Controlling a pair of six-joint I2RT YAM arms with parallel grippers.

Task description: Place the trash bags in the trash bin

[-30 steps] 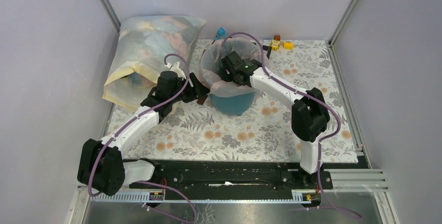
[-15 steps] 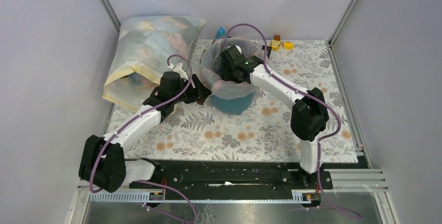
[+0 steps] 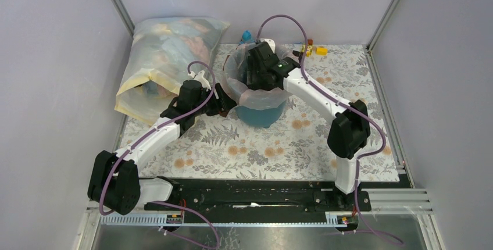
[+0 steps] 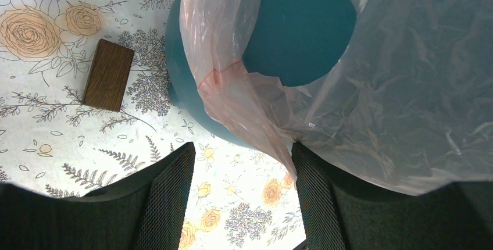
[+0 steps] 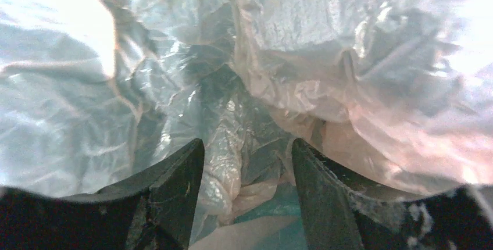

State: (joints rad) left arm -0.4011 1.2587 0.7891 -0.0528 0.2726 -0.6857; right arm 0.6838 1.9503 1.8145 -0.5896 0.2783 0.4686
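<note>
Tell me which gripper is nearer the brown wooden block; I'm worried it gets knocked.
Left. The left gripper hovers near the brown wooden block, outside the trash bin. The right gripper is inside the trash bag lining the bin.

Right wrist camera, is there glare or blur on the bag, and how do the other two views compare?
Right wrist view: the trash bag fills the frame, blown-out white glare at upper left, dim folds in the middle. Left wrist view: evenly lit, sharp on the trash bin. Top external view: soft, even light, no hard shadows.
</note>
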